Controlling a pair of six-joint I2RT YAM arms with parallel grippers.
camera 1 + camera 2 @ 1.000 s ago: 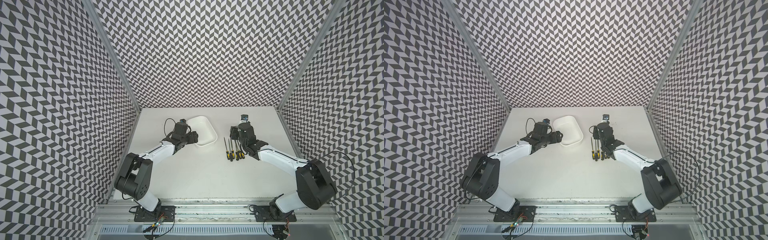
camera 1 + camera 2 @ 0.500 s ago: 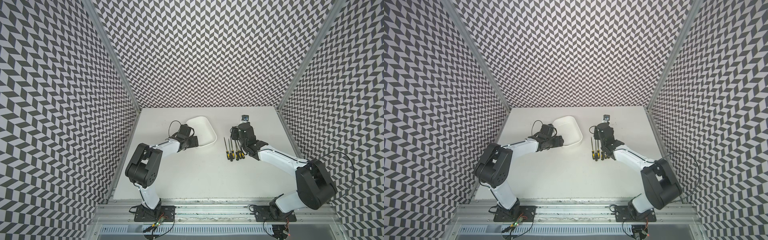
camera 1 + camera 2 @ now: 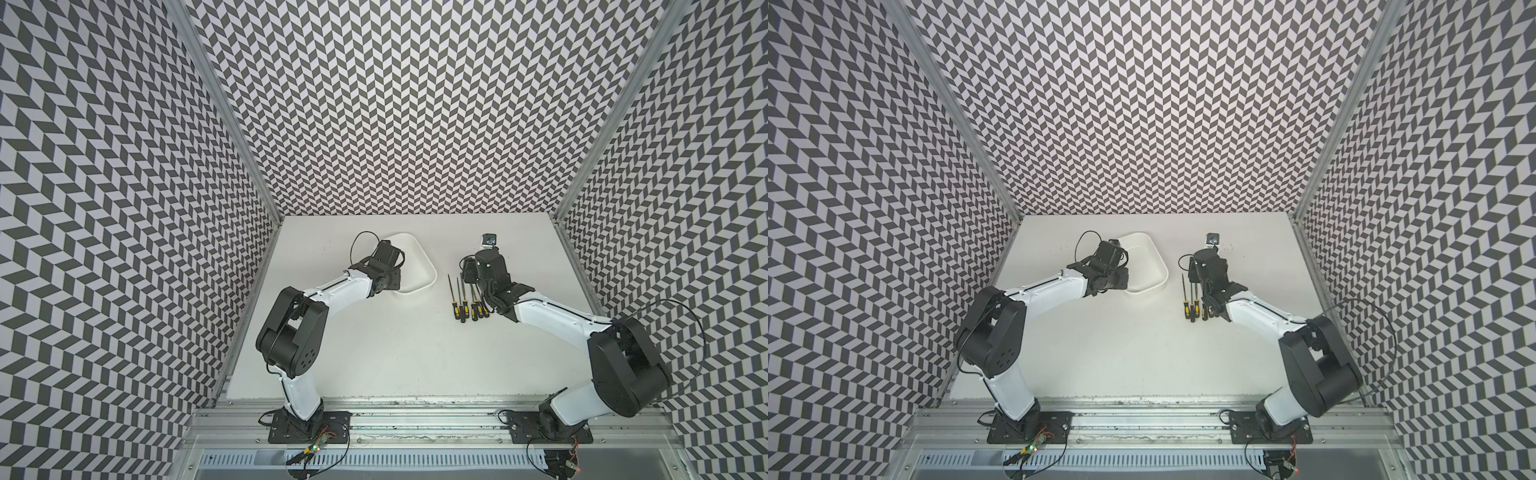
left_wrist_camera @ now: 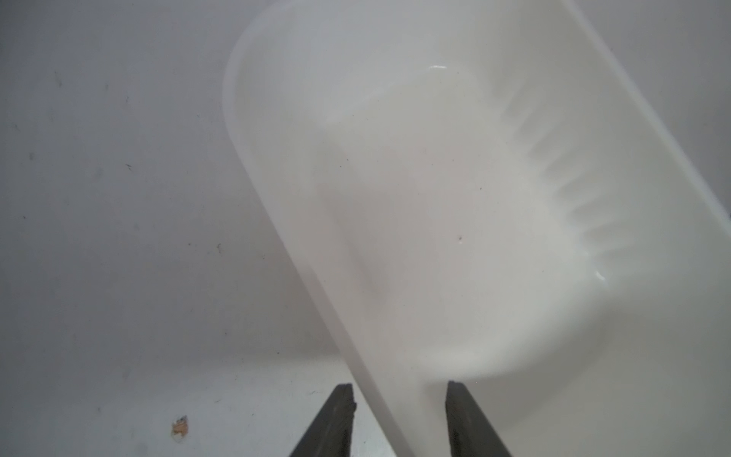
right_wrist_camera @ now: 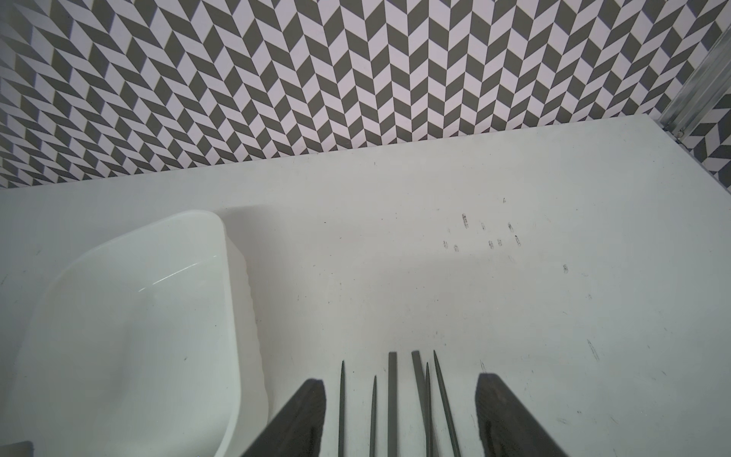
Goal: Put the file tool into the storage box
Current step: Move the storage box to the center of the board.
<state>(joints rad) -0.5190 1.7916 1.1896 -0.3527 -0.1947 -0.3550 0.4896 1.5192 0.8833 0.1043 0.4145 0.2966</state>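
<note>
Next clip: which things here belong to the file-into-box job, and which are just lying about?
Job: storage box; six files beside it; left gripper, jaws straddling the box rim; right gripper, open over the file tips.
Just there: small scrap on the table; scuff marks; patterned walls.

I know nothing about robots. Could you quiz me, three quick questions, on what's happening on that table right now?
1. True or false: the files lie inside the storage box.
2. Pick one: what passes between the left tool's fingers? A) a file B) the box's rim C) nothing
3. Fill in: the right tool stands open above the ___.
Key: 1 false; 2 B; 3 files.
</note>
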